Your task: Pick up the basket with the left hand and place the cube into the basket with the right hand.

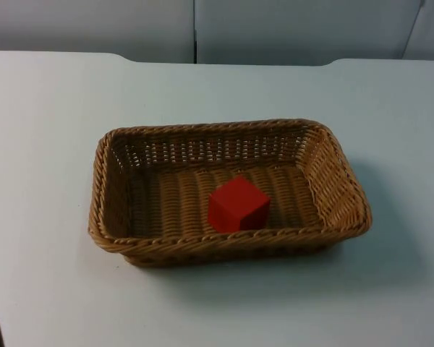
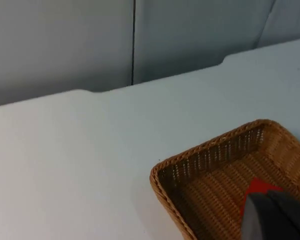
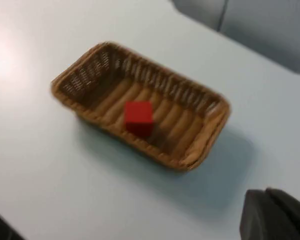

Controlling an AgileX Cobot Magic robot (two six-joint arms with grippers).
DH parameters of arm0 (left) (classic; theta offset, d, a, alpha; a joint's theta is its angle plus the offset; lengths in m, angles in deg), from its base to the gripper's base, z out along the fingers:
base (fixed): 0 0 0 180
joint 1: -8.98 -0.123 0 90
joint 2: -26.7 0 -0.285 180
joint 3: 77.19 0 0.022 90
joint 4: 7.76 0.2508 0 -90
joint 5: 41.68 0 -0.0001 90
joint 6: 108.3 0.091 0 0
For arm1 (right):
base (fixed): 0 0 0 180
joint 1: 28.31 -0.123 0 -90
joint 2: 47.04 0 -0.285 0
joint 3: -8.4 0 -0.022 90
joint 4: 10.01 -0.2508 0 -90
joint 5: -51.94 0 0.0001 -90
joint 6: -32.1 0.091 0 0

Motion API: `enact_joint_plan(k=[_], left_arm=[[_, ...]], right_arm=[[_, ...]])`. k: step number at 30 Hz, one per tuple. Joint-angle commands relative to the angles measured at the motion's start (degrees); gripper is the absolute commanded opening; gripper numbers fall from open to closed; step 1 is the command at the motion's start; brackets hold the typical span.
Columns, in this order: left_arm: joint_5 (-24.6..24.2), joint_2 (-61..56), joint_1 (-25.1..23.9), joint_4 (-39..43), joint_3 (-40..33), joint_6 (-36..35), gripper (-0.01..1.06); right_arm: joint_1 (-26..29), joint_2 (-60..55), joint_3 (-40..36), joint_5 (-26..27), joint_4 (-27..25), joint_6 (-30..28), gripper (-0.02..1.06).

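The white table (image 1: 50, 144) carries a woven basket (image 1: 333, 181), which sits flat near its middle.

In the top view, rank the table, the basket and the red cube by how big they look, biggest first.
1. white table, spanning the whole picture.
2. wicker basket, resting on it.
3. red cube, lying inside the basket.

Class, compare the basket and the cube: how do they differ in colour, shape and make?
The basket is tan woven wicker; the cube is plain solid red. The basket is a wide, open rectangular tray; the cube is compact and closed. The basket holds the cube. Both rest unheld.
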Motion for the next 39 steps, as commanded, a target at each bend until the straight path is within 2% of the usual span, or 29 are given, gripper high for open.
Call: enact_joint_plan(k=[1,5,8,11,14,18,28,32,33,37,38,39], left_arm=[[-0.2,-5.8,0.2,0.5,-2.4,-0.1,0.00],[-1.8,-18.0,0.2,2.0,-9.0,-0.1,0.00],[-2.2,-21.4,0.2,2.1,-11.2,-0.1,0.00],[-4.7,-24.8,0.2,3.3,-13.9,-0.1,0.00],[-5.8,-26.6,0.2,3.4,-15.4,-0.1,0.00],[-6.2,-28.9,0.2,3.4,-16.9,-0.1,0.00],[-6.2,-34.4,0.2,3.5,-17.4,-1.0,0.00],[-8.9,-34.4,0.2,4.8,-16.7,-4.6,0.00],[-8.9,-34.4,0.2,4.8,-16.7,-4.6,0.00],[-10.8,-34.4,0.2,8.7,-16.1,-6.5,0.00],[-10.8,-34.4,0.2,8.7,-16.1,-6.5,0.00],[-11.0,-34.4,0.2,10.4,-16.1,-6.6,0.00]], right_arm=[[0.4,3.1,-5.0,-1.3,-3.7,-1.7,0.00],[0.4,13.7,-18.9,2.7,-4.0,-0.3,0.00],[0.4,18.4,-23.0,5.4,-3.4,0.3,0.00],[0.4,25.5,-27.0,7.3,-0.8,5.6,0.00],[0.4,30.2,-27.3,5.6,1.4,7.4,0.00],[0.0,30.4,-27.0,4.2,2.8,7.4,0.00],[0.4,30.4,-27.1,7.3,1.8,7.4,0.00],[7.0,30.4,-27.1,7.3,1.8,7.4,0.00],[7.0,30.4,-27.1,7.3,1.8,7.4,0.00],[17.2,30.4,-27.1,7.3,1.8,7.4,0.00],[17.2,30.4,-27.1,7.3,1.8,7.4,0.00],[19.6,30.4,-27.1,7.3,1.8,7.4,0.00]])
